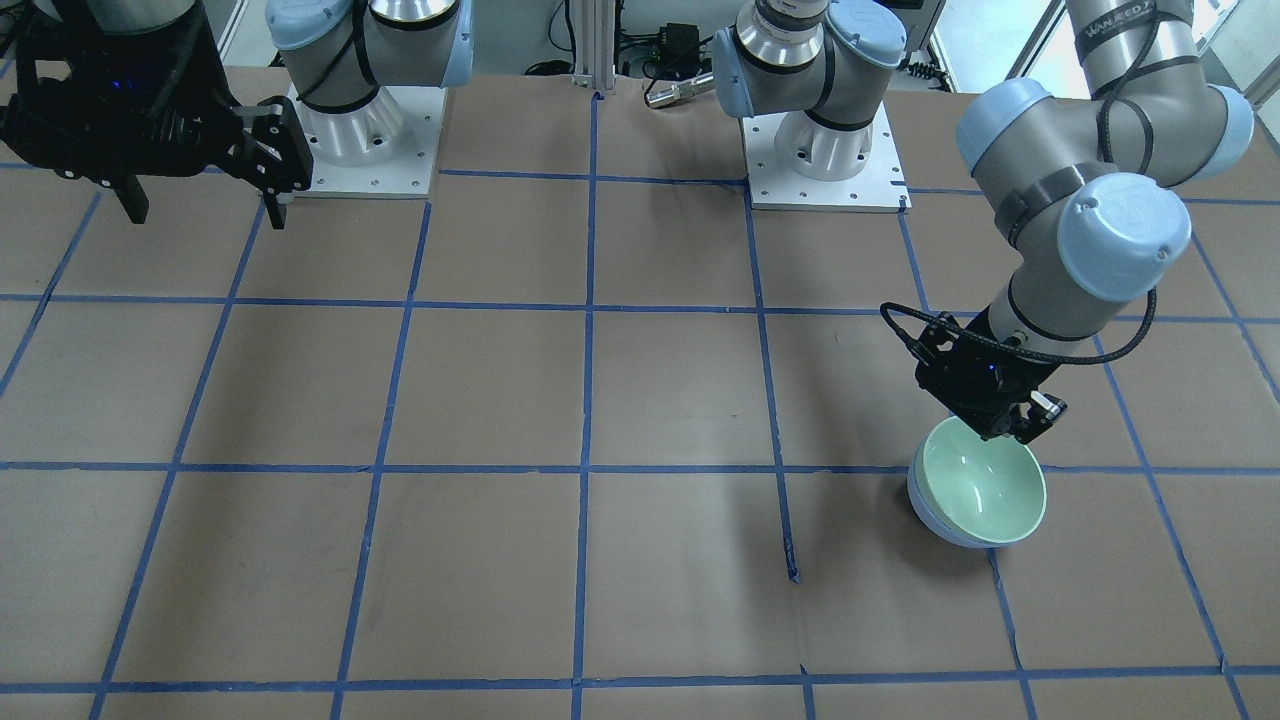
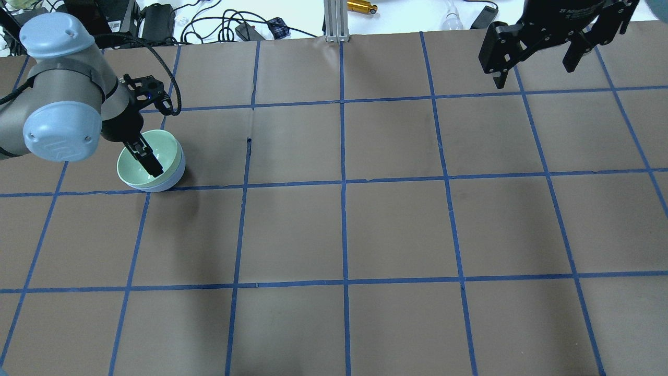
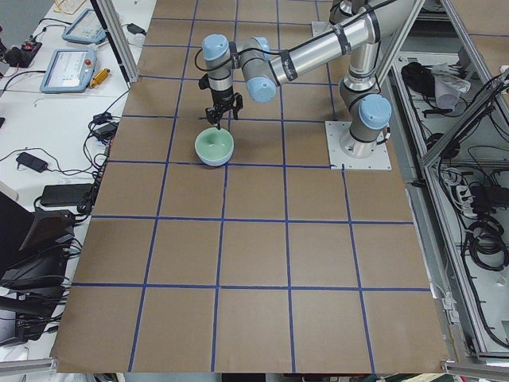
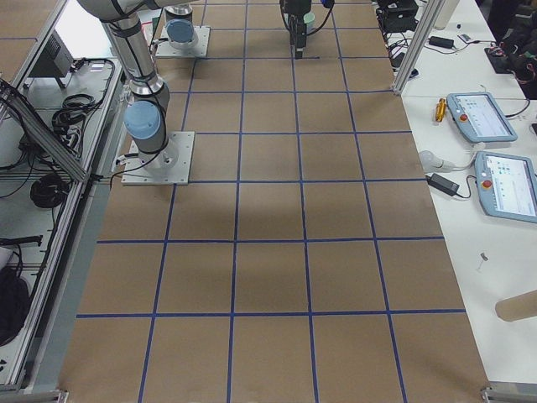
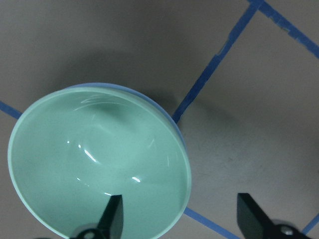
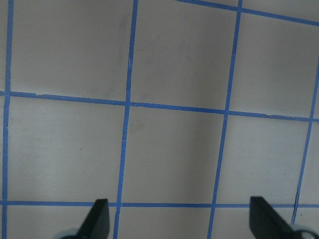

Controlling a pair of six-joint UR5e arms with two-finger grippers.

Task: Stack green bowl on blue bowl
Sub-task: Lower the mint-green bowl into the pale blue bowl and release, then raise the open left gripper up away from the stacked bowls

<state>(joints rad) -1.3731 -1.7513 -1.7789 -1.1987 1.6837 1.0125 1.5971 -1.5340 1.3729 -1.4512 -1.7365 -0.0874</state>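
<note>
The mint-green bowl point(image 1: 985, 485) sits nested in the periwinkle-blue bowl point(image 1: 935, 522), upright on the table. The pair also shows in the overhead view, the green bowl point(image 2: 163, 146) inside the blue bowl point(image 2: 176, 179). In the left wrist view only a thin edge of the blue bowl point(image 5: 167, 110) shows around the green bowl point(image 5: 94, 164). My left gripper point(image 1: 1020, 425) point(image 5: 182, 221) is open just above the green bowl's rim, one finger over the inside and one outside. My right gripper point(image 2: 535, 70) point(image 1: 205, 208) is open and empty, high over the far side of the table.
The table point(image 2: 365, 230) is brown paper with a blue tape grid. The arm bases point(image 1: 825, 170) stand on white plates at the robot's side. Cables and devices point(image 2: 250, 26) lie beyond the table's far edge. The right wrist view shows only table point(image 6: 169, 149).
</note>
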